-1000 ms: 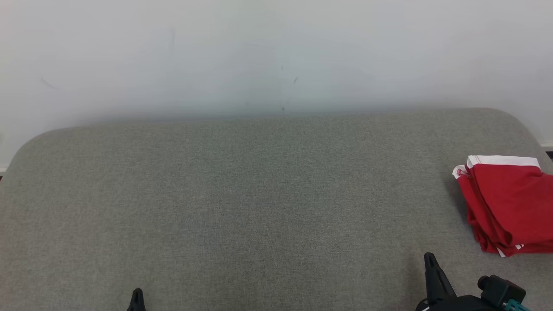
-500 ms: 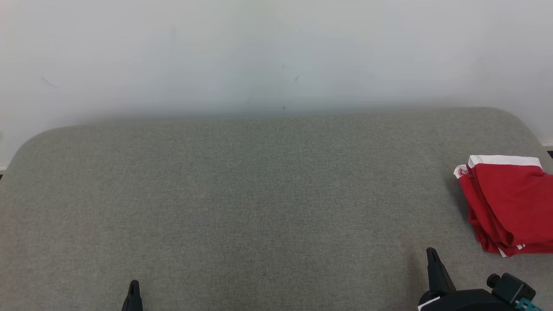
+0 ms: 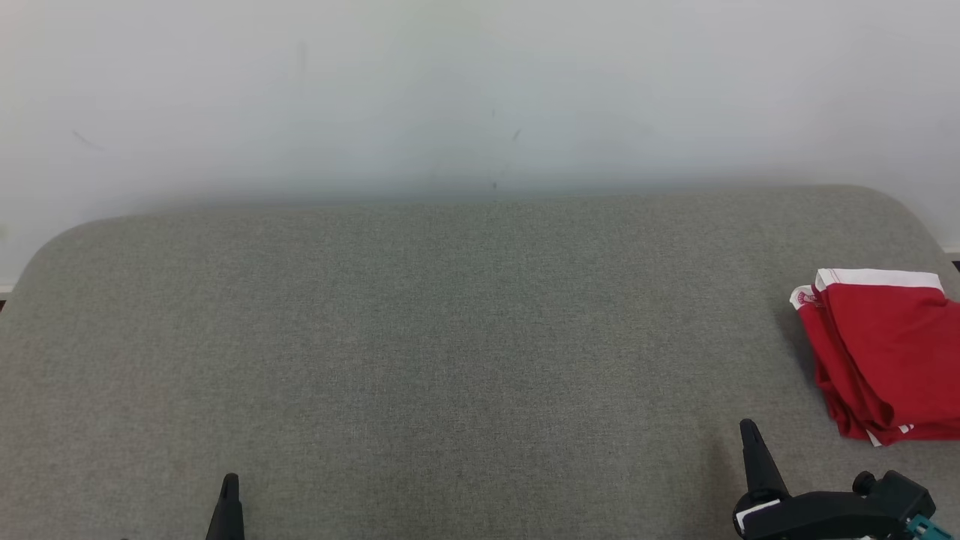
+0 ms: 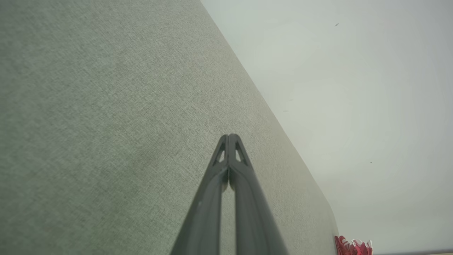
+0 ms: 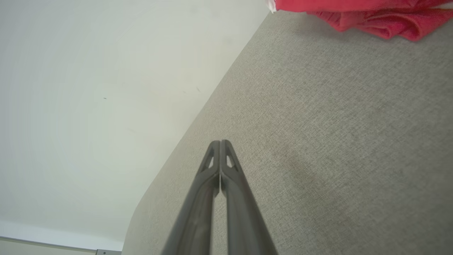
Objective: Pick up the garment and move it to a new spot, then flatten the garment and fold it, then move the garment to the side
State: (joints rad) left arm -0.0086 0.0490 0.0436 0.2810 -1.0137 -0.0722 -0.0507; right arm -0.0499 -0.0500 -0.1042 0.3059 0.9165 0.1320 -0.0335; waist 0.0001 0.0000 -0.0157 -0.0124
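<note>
Head view: folded red garment point(image 3: 885, 352) at three o'clock on the table point(image 3: 450, 337); left gripper point(image 3: 230, 481) and right gripper point(image 3: 748, 429) pinched closed, empty.

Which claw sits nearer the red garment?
The right claw, just below-left of the folded garment; the left claw is far across the grey surface.

Matt red cloth garment point(image 3: 885, 352), coarse-woven grey surface point(image 3: 450, 337).
</note>
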